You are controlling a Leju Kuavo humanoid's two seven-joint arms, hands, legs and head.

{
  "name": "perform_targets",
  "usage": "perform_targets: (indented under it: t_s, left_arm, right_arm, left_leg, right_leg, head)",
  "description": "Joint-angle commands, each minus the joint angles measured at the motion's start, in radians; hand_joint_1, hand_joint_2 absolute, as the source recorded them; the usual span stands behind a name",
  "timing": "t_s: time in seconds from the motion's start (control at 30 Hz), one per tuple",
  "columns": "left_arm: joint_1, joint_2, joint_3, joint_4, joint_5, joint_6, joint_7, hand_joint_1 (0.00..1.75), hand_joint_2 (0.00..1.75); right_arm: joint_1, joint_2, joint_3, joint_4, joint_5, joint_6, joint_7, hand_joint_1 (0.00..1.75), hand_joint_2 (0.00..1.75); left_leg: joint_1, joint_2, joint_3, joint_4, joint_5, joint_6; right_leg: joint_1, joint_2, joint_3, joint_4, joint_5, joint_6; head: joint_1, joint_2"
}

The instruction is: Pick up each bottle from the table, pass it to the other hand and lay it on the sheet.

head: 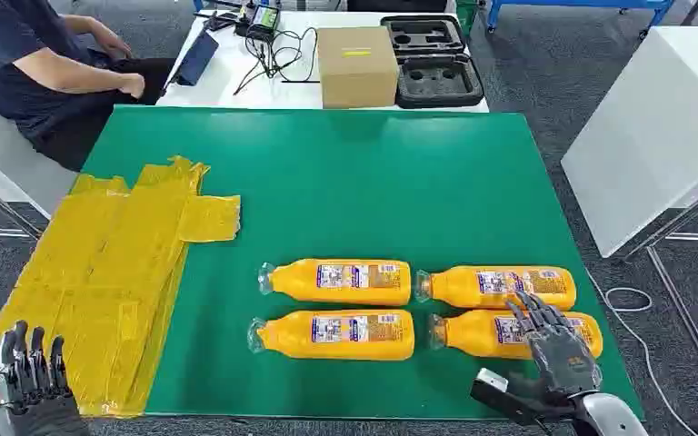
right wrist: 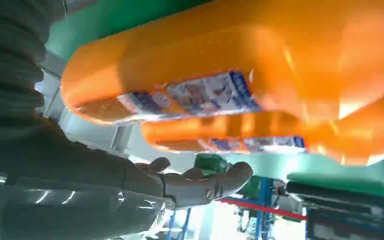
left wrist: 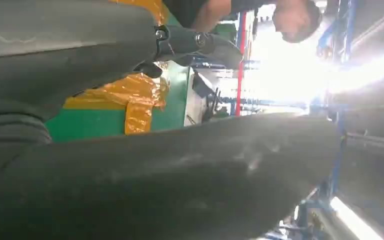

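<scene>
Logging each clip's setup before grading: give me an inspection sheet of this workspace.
Surface: green table.
Job's things: four orange bottles lying in two rows; yellow sheet over the table's left edge, bare.
Clutter: cardboard box and black foam case on the white table behind.
Hands: left hand open over the sheet; right hand open above the near right bottle.
Cables: black leads on the white table; white cable on the floor.
Surroundings: seated person, far left.

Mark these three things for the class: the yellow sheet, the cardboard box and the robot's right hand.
Sheet (head: 100, 272), head view, the flat middle of the plastic.
Box (head: 356, 65), head view, its top face.
Right hand (head: 559, 343), head view, the back of the hand, over the near right bottle.
</scene>
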Motion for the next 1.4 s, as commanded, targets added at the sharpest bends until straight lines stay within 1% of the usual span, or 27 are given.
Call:
perform_targets:
  t_s: [0.03, 0.07, 0.1, 0.17, 0.2, 0.23, 0.27, 0.3, 0.37, 0.4, 0.47, 0.53, 0.57, 0.63, 0.67, 0.73, 0.8, 0.9, 0.93, 1.0, 1.03, 1.07, 1.1, 1.13, 1.2, 1.23, 1.4]
  left_arm:
    - [0.042, -0.002, 0.033, -0.007, 0.041, 0.026, -0.002, 0.00, 0.00]
    - [0.051, -0.002, 0.026, -0.006, 0.041, 0.027, -0.003, 0.00, 0.00]
    - [0.055, -0.002, 0.022, -0.004, 0.040, 0.030, -0.005, 0.00, 0.00]
    - [0.059, -0.002, 0.017, -0.001, 0.038, 0.031, -0.007, 0.00, 0.00]
    - [0.059, -0.002, 0.013, 0.005, 0.035, 0.024, -0.008, 0.00, 0.00]
    - [0.055, -0.002, 0.015, 0.013, 0.031, 0.011, -0.007, 0.00, 0.00]
    - [0.045, -0.002, 0.021, 0.026, 0.023, -0.003, -0.008, 0.00, 0.00]
    - [0.039, -0.002, 0.026, 0.033, 0.018, -0.006, -0.011, 0.00, 0.00]
    - [0.034, -0.002, 0.027, 0.036, 0.017, -0.008, -0.012, 0.00, 0.00]
    - [0.033, -0.002, 0.028, 0.039, 0.017, -0.013, -0.012, 0.00, 0.00]
    - [0.025, -0.002, 0.030, 0.046, 0.011, -0.021, -0.010, 0.00, 0.00]
    - [0.024, -0.002, 0.031, 0.050, 0.007, -0.024, -0.009, 0.00, 0.00]
    - [0.025, -0.002, 0.031, 0.055, 0.002, -0.026, -0.012, 0.00, 0.00]
    - [0.025, -0.002, 0.035, 0.059, 0.003, -0.026, -0.019, 0.00, 0.00]
    - [0.025, -0.002, 0.035, 0.060, 0.003, -0.027, -0.020, 0.00, 0.00]
    - [0.025, -0.002, 0.038, 0.059, 0.005, -0.024, -0.025, 0.00, 0.00]
    - [0.025, -0.002, 0.039, 0.058, 0.005, -0.024, -0.025, 0.00, 0.00]
    - [0.025, -0.002, 0.040, 0.058, 0.004, -0.022, -0.025, 0.00, 0.00]
    - [0.025, -0.002, 0.044, 0.059, 0.005, -0.024, -0.026, 0.00, 0.00]
    - [0.026, -0.002, 0.047, 0.062, 0.005, -0.026, -0.029, 0.00, 0.00]
    - [0.024, -0.002, 0.046, 0.065, 0.003, -0.029, -0.030, 0.00, 0.00]
    - [0.023, -0.002, 0.047, 0.070, -0.001, -0.031, -0.031, 0.00, 0.00]
    - [0.022, -0.002, 0.047, 0.074, -0.003, -0.033, -0.032, 0.00, 0.00]
    - [0.021, -0.002, 0.046, 0.076, -0.004, -0.035, -0.032, 0.00, 0.00]
    - [0.015, -0.002, 0.046, 0.083, -0.007, -0.035, -0.034, 0.00, 0.00]
    - [0.007, -0.002, 0.047, 0.089, -0.009, -0.041, -0.033, 0.00, 0.00]
    - [-0.030, -0.002, 0.051, 0.116, -0.026, -0.050, -0.027, 0.00, 0.00]
  right_arm:
    - [-0.081, -0.075, 0.055, 0.131, -0.015, 0.022, -0.001, 0.00, 1.75]
    - [-0.082, -0.089, 0.044, 0.137, -0.018, 0.029, 0.002, 0.00, 1.75]
    - [-0.079, -0.102, 0.034, 0.136, -0.027, 0.035, -0.001, 0.00, 1.75]
    - [-0.072, -0.111, 0.022, 0.133, -0.034, 0.037, -0.006, 0.00, 1.75]
    - [-0.054, -0.133, 0.004, 0.119, -0.047, 0.040, -0.004, 0.00, 1.75]
    - [-0.018, -0.157, -0.018, 0.089, -0.072, 0.045, 0.003, 0.00, 1.75]
    - [0.044, -0.186, -0.054, 0.035, -0.103, 0.047, 0.010, 0.00, 1.75]
    - [0.080, -0.197, -0.077, 0.002, -0.116, 0.051, 0.008, 0.00, 1.75]
    - [0.102, -0.198, -0.090, -0.015, -0.119, 0.053, 0.006, 0.00, 1.75]
    - [0.114, -0.198, -0.098, -0.030, -0.123, 0.053, 0.010, 0.00, 1.75]
    - [0.171, -0.200, -0.128, -0.088, -0.136, 0.058, 0.027, 0.00, 1.75]
    - [0.214, -0.212, -0.150, -0.128, -0.151, 0.065, 0.037, 0.00, 1.75]
    - [0.252, -0.234, -0.168, -0.154, -0.176, 0.073, 0.041, 0.00, 1.75]
    - [0.278, -0.254, -0.182, -0.164, -0.199, 0.077, 0.039, 0.00, 1.75]
    - [0.278, -0.256, -0.183, -0.163, -0.202, 0.079, 0.039, 0.00, 1.75]
    - [0.245, -0.263, -0.163, -0.117, -0.207, 0.087, 0.030, 0.00, 1.75]
    - [0.227, -0.263, -0.153, -0.099, -0.207, 0.086, 0.028, 0.00, 1.75]
    - [0.212, -0.266, -0.137, -0.083, -0.205, 0.083, 0.025, 0.00, 1.75]
    - [0.185, -0.264, -0.119, -0.061, -0.204, 0.083, 0.021, 0.00, 1.75]
    - [0.156, -0.259, -0.099, -0.043, -0.202, 0.081, 0.018, 0.00, 1.75]
    - [0.141, -0.257, -0.087, -0.028, -0.200, 0.079, 0.017, 0.00, 1.75]
    - [0.136, -0.256, -0.078, -0.023, -0.199, 0.074, 0.017, 0.00, 1.75]
    - [0.135, -0.254, -0.074, -0.021, -0.199, 0.068, 0.018, 0.00, 1.75]
    - [0.135, -0.251, -0.073, -0.021, -0.198, 0.065, 0.020, 0.00, 1.75]
    - [0.138, -0.249, -0.067, -0.023, -0.197, 0.056, 0.023, 0.00, 1.75]
    - [0.138, -0.236, -0.062, -0.023, -0.198, 0.051, 0.027, 0.00, 1.75]
    - [0.129, -0.187, -0.016, -0.011, -0.156, 0.030, 0.060, 0.00, 1.75]
  left_leg:
    - [0.002, 0.003, 0.005, -0.001, -0.002, -0.003]
    - [0.001, 0.002, 0.002, 0.000, -0.001, -0.002]
    - [0.001, 0.004, 0.005, -0.001, -0.002, -0.003]
    - [0.000, 0.002, 0.002, 0.000, -0.001, -0.002]
    - [0.001, 0.002, 0.005, 0.000, -0.002, -0.003]
    - [0.001, 0.001, 0.004, 0.000, -0.002, -0.002]
    - [0.000, -0.002, 0.002, 0.000, -0.001, -0.002]
    - [0.000, -0.002, 0.003, 0.000, -0.002, -0.002]
    - [-0.001, -0.004, 0.001, 0.000, 0.000, -0.001]
    - [-0.001, -0.005, 0.004, 0.001, -0.002, -0.003]
    - [-0.001, -0.005, 0.001, 0.000, -0.001, -0.002]
    - [-0.001, -0.006, 0.002, 0.000, -0.002, -0.001]
    - [-0.001, -0.007, 0.004, 0.001, -0.003, -0.003]
    - [-0.002, -0.007, 0.002, 0.000, -0.002, -0.001]
    - [-0.002, -0.007, 0.003, 0.000, -0.003, -0.002]
    - [0.000, -0.004, 0.006, 0.001, -0.004, -0.003]
    - [-0.001, -0.002, 0.001, -0.001, -0.002, -0.001]
    - [-0.001, -0.001, 0.004, -0.001, -0.003, -0.002]
    - [-0.002, 0.000, 0.002, -0.001, -0.002, -0.001]
    - [0.000, 0.001, 0.006, -0.001, -0.003, -0.002]
    - [-0.001, 0.002, 0.004, -0.001, -0.002, -0.001]
    - [0.000, 0.003, 0.007, -0.002, -0.003, -0.002]
    - [-0.001, 0.002, 0.004, -0.002, -0.002, -0.001]
    - [0.000, 0.003, 0.006, -0.002, -0.003, -0.002]
    - [-0.001, 0.001, 0.005, -0.001, -0.002, -0.001]
    - [0.000, 0.001, 0.007, -0.002, -0.003, -0.002]
    - [0.000, 0.000, 0.005, -0.002, -0.001, -0.001]
  right_leg:
    - [0.002, 0.002, 0.005, -0.002, -0.001, -0.002]
    - [0.001, 0.002, 0.002, -0.001, 0.000, -0.001]
    - [0.002, 0.002, 0.005, -0.002, -0.001, -0.002]
    - [0.001, 0.001, 0.002, -0.001, 0.000, -0.001]
    - [0.001, 0.001, 0.005, -0.002, -0.001, -0.002]
    - [0.001, -0.001, 0.004, -0.001, -0.001, -0.001]
    - [0.000, -0.003, 0.003, 0.000, -0.001, -0.001]
    - [0.001, -0.003, 0.004, -0.001, -0.002, -0.001]
    - [-0.001, -0.005, 0.001, 0.000, -0.002, -0.001]
    - [0.000, -0.006, 0.004, 0.000, -0.003, -0.001]
    - [-0.001, -0.005, 0.001, 0.000, -0.001, -0.001]
    - [-0.001, -0.005, 0.002, 0.000, -0.003, -0.001]
    - [0.000, -0.007, 0.005, 0.001, -0.004, -0.002]
    - [-0.001, -0.007, 0.002, 0.000, -0.003, -0.001]
    - [-0.001, -0.007, 0.004, 0.000, -0.004, -0.001]
    - [0.000, -0.004, 0.006, -0.001, -0.004, -0.002]
    - [-0.001, -0.002, 0.002, -0.002, -0.001, 0.000]
    - [-0.001, -0.001, 0.004, -0.002, -0.001, -0.001]
    - [-0.001, -0.001, 0.002, -0.002, -0.001, -0.001]
    - [0.000, -0.001, 0.005, -0.003, -0.001, -0.002]
    - [-0.001, 0.001, 0.004, -0.003, 0.000, -0.001]
    - [0.000, 0.002, 0.007, -0.004, -0.001, -0.002]
    - [0.000, 0.001, 0.005, -0.003, 0.000, -0.001]
    - [0.000, 0.001, 0.006, -0.004, -0.001, -0.002]
    - [-0.001, -0.001, 0.004, -0.003, -0.001, -0.001]
    - [0.000, -0.001, 0.007, -0.004, -0.001, -0.001]
    - [0.000, -0.001, 0.005, -0.004, 0.000, -0.001]
  head:
    - [0.000, 0.000]
    - [0.000, 0.000]
    - [0.000, 0.000]
    - [0.000, 0.000]
    - [0.000, 0.000]
    - [0.000, 0.000]
    - [0.000, 0.000]
    - [0.000, 0.000]
    - [0.000, 0.000]
    - [0.000, 0.000]
    - [0.000, 0.000]
    - [0.000, 0.000]
    - [0.000, 0.000]
    - [0.000, 0.000]
    - [0.000, 0.000]
    - [0.000, 0.000]
    - [0.000, 0.000]
    - [0.000, 0.000]
    - [0.000, 0.000]
    - [0.000, 0.000]
    - [0.000, 0.000]
    - [0.000, 0.000]
    - [0.000, 0.000]
    - [0.000, 0.000]
    - [0.000, 0.000]
    - [0.000, 0.000]
    - [0.000, 0.000]
